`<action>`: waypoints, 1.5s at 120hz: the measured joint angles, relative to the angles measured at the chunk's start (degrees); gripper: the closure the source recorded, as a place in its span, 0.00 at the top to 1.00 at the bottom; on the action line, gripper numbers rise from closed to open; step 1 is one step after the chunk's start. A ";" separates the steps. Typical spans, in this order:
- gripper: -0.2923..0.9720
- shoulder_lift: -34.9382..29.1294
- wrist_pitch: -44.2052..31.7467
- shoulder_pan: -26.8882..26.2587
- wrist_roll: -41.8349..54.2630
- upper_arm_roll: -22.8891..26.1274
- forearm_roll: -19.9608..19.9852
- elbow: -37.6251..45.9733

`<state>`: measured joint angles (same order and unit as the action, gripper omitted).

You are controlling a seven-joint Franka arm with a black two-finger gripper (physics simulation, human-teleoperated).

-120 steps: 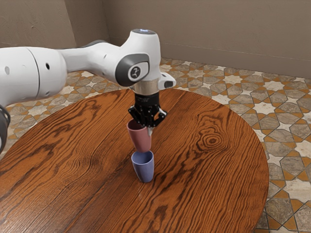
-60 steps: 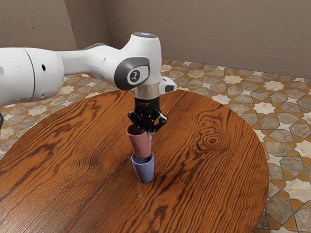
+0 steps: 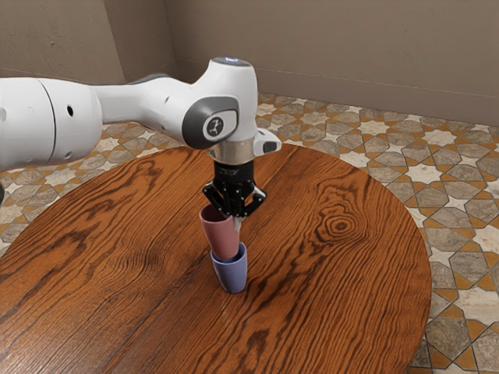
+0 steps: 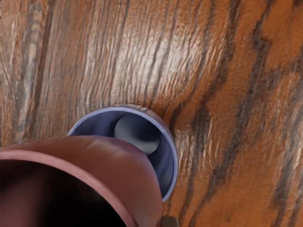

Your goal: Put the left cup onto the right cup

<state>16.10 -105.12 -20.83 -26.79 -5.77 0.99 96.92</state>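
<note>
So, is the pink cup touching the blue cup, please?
Cannot tell: in the exterior view the pink cup dips into the blue cup, whose rim hides any contact or gap.

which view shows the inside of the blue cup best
The wrist view: it looks down into the blue cup, showing its rim, inner wall and floor, with the pink cup overlapping one side. The exterior view shows only its outer wall, upright on the table, the pink cup's base in its mouth.
</note>
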 joint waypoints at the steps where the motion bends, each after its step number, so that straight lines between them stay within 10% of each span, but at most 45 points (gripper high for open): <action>1: 0.15 0.00 -0.01 0.00 -0.02 0.00 0.00 0.02; 162: 0.15 2.90 -3.62 -0.10 -1.75 0.20 -0.13 0.54; 180: 0.37 2.88 -3.75 -0.09 -1.76 0.23 0.10 0.77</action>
<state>18.98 -108.87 -20.92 -28.55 -5.54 1.09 97.69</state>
